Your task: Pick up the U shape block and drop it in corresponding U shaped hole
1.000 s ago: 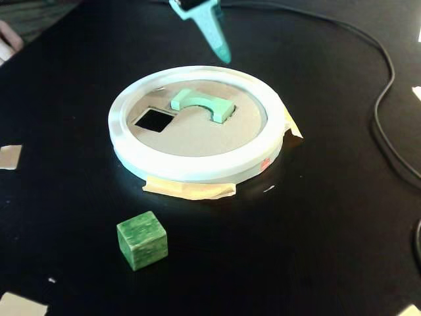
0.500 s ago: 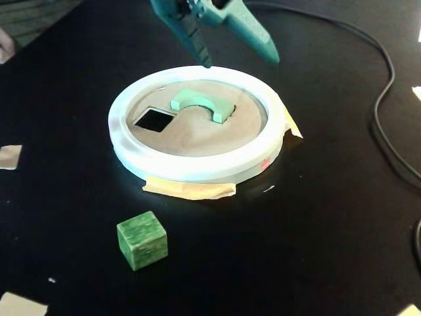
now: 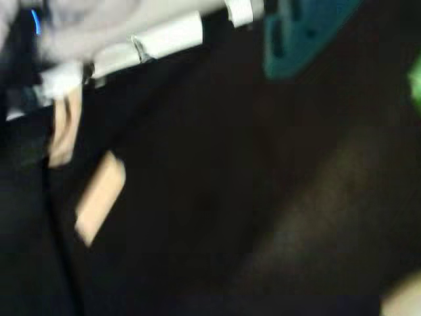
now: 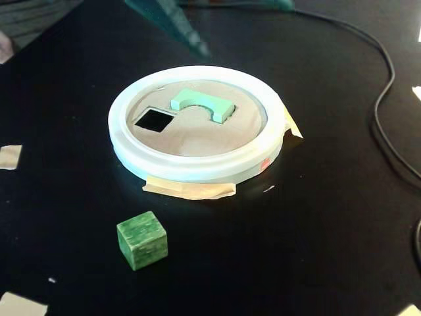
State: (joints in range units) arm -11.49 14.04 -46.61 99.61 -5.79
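Up close in the fixed view, a dark green cube (image 4: 142, 239) sits alone on the black surface (image 4: 316, 230), near the front. Bits of tan tape (image 4: 9, 157) lie by the left edge.

Behind the cube is a white ring (image 4: 197, 168) with a tan disc (image 4: 197, 135) inside it. Tape holds the ring down at the front. A small square hole (image 4: 154, 120) is cut in the disc on the left. Just to the right of it, the U shape block (image 4: 202, 104) lies on the disc, over the U shaped hole. It seems to stick up above the disc, and I cannot tell how far it has gone in. The hole itself is hidden under it.

Farther back, at the top edge, one teal finger (image 4: 172, 25) of the hand points down toward the far rim of the ring. It touches nothing. Only this part of the hand shows, but the fingers are spread apart. A black cable (image 4: 388, 99) curls along the right side.

The wrist view is very blurry. It shows a teal part (image 3: 299, 36) at the top, dark surface, a tan strip (image 3: 100, 197) on the left and some white shapes (image 3: 168, 36). The block does not show there.

No words can be read anywhere.
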